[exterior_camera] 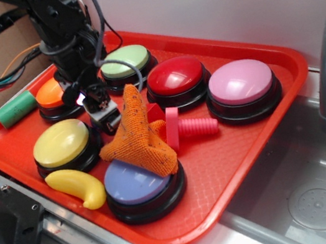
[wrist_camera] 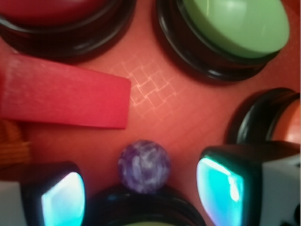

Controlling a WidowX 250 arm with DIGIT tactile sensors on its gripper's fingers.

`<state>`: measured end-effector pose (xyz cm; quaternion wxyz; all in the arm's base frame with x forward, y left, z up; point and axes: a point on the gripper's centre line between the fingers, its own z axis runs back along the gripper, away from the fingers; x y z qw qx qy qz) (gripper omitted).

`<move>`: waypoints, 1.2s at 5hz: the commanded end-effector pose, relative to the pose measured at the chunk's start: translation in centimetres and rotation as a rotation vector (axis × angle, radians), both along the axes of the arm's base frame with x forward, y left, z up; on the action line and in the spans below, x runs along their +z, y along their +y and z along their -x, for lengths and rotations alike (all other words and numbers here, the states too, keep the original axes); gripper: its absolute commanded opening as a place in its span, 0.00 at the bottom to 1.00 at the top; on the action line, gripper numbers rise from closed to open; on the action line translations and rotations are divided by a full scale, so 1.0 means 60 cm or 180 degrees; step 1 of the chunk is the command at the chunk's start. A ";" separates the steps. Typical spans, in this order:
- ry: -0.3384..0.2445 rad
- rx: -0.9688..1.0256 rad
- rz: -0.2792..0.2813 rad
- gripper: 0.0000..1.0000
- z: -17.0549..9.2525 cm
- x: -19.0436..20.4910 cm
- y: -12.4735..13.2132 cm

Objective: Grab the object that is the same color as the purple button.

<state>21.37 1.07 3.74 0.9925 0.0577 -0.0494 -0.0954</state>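
The black end effector (exterior_camera: 101, 110) hangs low over the tray with its two glowing pads (wrist_camera: 219, 184) spread apart and nothing between them, so it is released; in the wrist view the small glossy marbled purple ball (wrist_camera: 144, 166) sits on the tray floor in the gap between the pads, about midway, and touches or nearly touches the black base of the yellow dome button (exterior_camera: 61, 142). That lineup looks deliberate: the pads straddle the ball so a short drop and squeeze could catch it. Room is tight. The yellow button's rim lies just behind the ball, the orange dome button (wrist_camera: 287, 123) crowds the right pad, and the flat red plastic block (wrist_camera: 63, 98) lies near on the other side. The green dome button (wrist_camera: 237, 26) and red dome button (exterior_camera: 175, 74) stand farther off, leaving a bare patch of textured red plastic tray (wrist_camera: 150, 87) ahead. The orange knitted cloth (exterior_camera: 139, 135) lies beside the arm in the exterior view.
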 end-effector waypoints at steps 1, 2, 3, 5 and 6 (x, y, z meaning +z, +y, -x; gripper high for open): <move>-0.0026 0.0009 -0.0016 1.00 -0.011 -0.015 0.006; -0.0104 0.0124 -0.0009 0.38 -0.008 -0.015 0.008; -0.0075 0.0112 0.0002 0.00 -0.008 -0.014 0.012; -0.0098 0.0408 0.0079 0.00 -0.004 0.015 0.016; -0.0106 0.0643 0.0188 0.00 -0.001 0.077 0.020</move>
